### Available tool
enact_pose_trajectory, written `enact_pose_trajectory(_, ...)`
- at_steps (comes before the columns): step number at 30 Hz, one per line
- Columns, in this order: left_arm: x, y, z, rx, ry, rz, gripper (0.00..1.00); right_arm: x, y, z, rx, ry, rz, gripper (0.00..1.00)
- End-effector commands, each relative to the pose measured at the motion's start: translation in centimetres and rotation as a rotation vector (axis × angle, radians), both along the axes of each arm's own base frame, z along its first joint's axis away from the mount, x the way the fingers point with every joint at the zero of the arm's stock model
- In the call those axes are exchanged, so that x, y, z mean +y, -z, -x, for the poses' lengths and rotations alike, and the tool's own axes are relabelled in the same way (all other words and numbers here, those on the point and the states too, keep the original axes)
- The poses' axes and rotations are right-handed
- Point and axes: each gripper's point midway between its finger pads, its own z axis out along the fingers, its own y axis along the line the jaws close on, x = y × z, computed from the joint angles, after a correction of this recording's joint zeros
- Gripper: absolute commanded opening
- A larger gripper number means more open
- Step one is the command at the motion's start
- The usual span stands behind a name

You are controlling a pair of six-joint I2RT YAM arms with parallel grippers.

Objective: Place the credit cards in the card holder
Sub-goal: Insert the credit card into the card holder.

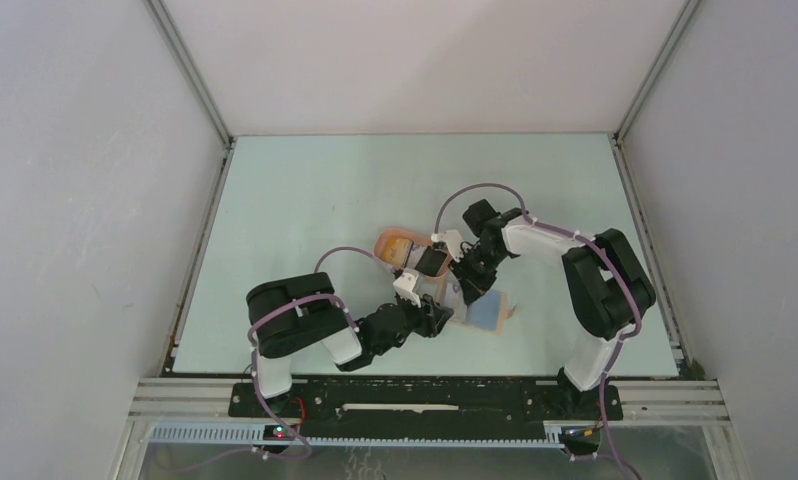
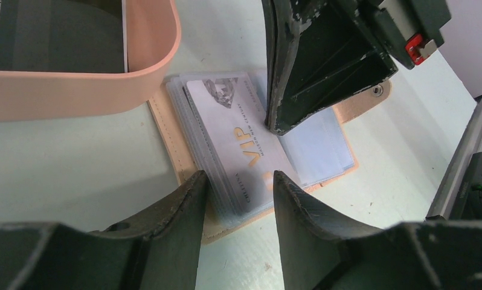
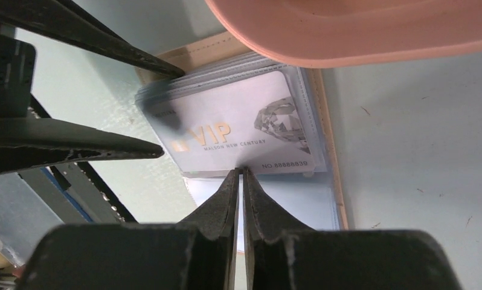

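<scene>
My right claw [image 3: 241, 172] is all but together, with only a thin slit between its tips and nothing showing clamped in it. The tips stand at the long edge of the VIP card [image 3: 238, 121], right at the fold. My left claw [image 2: 238, 181] stands apart, one tip at each side of the sleeve stack [image 2: 190, 133] at its end; I cannot tell whether it presses down or merely brackets it.

I judge the step to be seating this card in its sleeve. To do it well, I should nudge squarely on the middle of that long edge so the card does not skew. My left tips should steady the stack, and I should draw my right claw back low and straight, so the sleeve does not lift with it.

The holder [image 3: 326, 121] lies open and flat on the surface [image 3: 420, 151], close against the tray [image 2: 75, 90]. The card lies flat in the half nearer the tray. Its long axis runs along the fold, the diamond end away from my left claw. A blue card [image 1: 485, 312] lies in the other half of the holder
</scene>
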Motion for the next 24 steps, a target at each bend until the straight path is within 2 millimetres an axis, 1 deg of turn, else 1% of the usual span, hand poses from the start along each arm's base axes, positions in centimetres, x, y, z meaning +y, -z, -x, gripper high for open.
enact_pose_trajectory(1,-0.7,-1.1,-0.5,-0.024,-0.002,0.038,0.50,-1.0,0.2,-1.0,-0.042,-0.010,0.076,0.13)
enact_pose_trajectory(5,-0.6,-1.1,-0.6,-0.023,-0.007,0.035,0.50,-2.7,0.7,-0.7,-0.036,-0.025,0.144,0.12)
enact_pose_trajectory(9,-0.5,-1.1,-0.6,-0.022,-0.008,0.036,0.50,-3.3,-0.3,-1.0,-0.069,-0.026,0.140,0.12)
enact_pose_trajectory(10,-0.5,-1.0,-0.6,-0.022,-0.008,0.035,0.50,-3.3,-0.6,-1.0,-0.072,-0.027,0.129,0.15)
enact_pose_trajectory(14,-0.6,-1.4,-0.5,-0.030,0.003,0.041,0.50,-2.8,-2.1,-0.9,-0.066,-0.009,0.041,0.20)
enact_pose_trajectory(18,-0.2,-2.6,-0.1,-0.051,0.012,0.074,0.52,-2.0,-3.8,-0.9,-0.062,0.018,-0.056,0.23)
enact_pose_trajectory(20,0.1,-3.3,0.1,-0.060,0.015,0.089,0.53,-1.6,-3.8,-1.1,-0.055,0.038,-0.075,0.23)
enact_pose_trajectory(22,0.4,-3.6,0.3,-0.063,0.018,0.093,0.54,-1.2,-3.1,-1.5,-0.039,0.063,-0.070,0.22)
enact_pose_trajectory(24,0.5,-3.4,0.2,-0.057,0.008,0.085,0.54,-0.9,-2.3,-1.8,-0.033,0.085,-0.049,0.21)
